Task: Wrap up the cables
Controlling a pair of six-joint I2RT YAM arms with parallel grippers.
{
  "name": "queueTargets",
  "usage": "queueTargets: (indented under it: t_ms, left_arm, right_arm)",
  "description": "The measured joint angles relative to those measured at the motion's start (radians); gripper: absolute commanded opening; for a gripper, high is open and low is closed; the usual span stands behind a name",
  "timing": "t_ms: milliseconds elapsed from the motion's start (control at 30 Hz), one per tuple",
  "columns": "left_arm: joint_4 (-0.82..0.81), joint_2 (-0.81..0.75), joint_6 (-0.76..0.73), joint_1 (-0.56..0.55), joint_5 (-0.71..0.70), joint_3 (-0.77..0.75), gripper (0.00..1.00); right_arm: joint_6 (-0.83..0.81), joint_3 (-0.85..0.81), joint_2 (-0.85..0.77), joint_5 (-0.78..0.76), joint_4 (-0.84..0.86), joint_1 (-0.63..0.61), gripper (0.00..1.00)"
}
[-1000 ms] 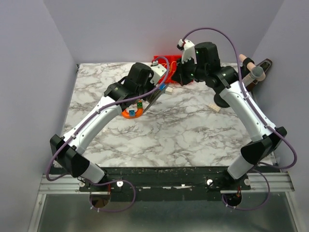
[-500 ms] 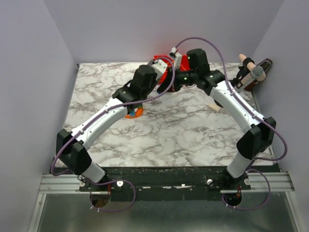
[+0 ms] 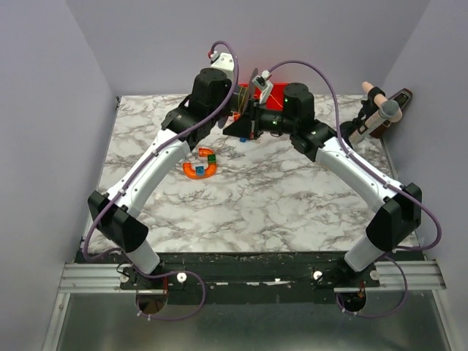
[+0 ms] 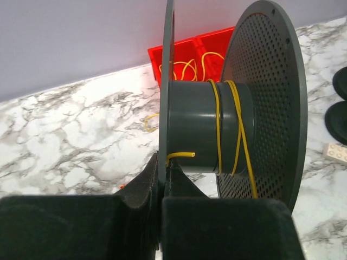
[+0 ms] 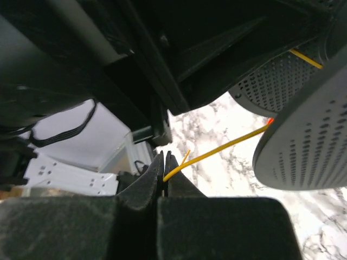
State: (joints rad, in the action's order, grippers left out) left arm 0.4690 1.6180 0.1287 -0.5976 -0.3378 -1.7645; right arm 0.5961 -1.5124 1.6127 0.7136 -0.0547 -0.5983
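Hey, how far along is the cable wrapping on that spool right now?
Done: a few yellow cable turns sit on the spool hub. In hand: left claw clamps the spool flange, right claw pinches the cable. Left: loose cable lies in the red bin.

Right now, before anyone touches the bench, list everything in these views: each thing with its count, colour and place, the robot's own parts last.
spool: one, dark grey, perforated flanges, held up at far middle
cables: count unclear, yellow, turns on the spool's hub, loops in the bin, one strand to the right jaws
bin: one, red, far edge
curved piece: one, orange with coloured blocks, left of centre
brick: one, beige, on the table near the spool
handled tools: about two, brown and grey, far right corner
table: one, white marble pattern
left arm: one, white and black, jaws shut on the spool's flange
right arm: one, white and black, jaws shut on the cables
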Motion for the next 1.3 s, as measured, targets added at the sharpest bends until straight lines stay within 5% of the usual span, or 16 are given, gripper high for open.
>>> queueTargets:
  t_ms: [367, 867, 1100, 1300]
  left_arm:
    - [0.131, 0.08, 0.214, 0.132, 0.291, -0.153, 0.0]
    - [0.123, 0.072, 0.468, 0.23, 0.631, -0.174, 0.0]
    - [0.123, 0.058, 0.492, 0.232, 0.705, -0.152, 0.0]
    - [0.109, 0.015, 0.499, 0.25, 0.803, -0.116, 0.0]
  right_arm:
    - [-0.233, 0.055, 0.0, -0.389, -0.105, -0.08, 0.06]
    - [-0.29, 0.432, -0.188, -0.694, 0.095, -0.095, 0.14]
    - [-0.336, 0.515, -0.263, -0.76, 0.206, -0.091, 0.01]
    - [-0.322, 0.649, -0.312, -0.679, 0.348, -0.01, 0.01]
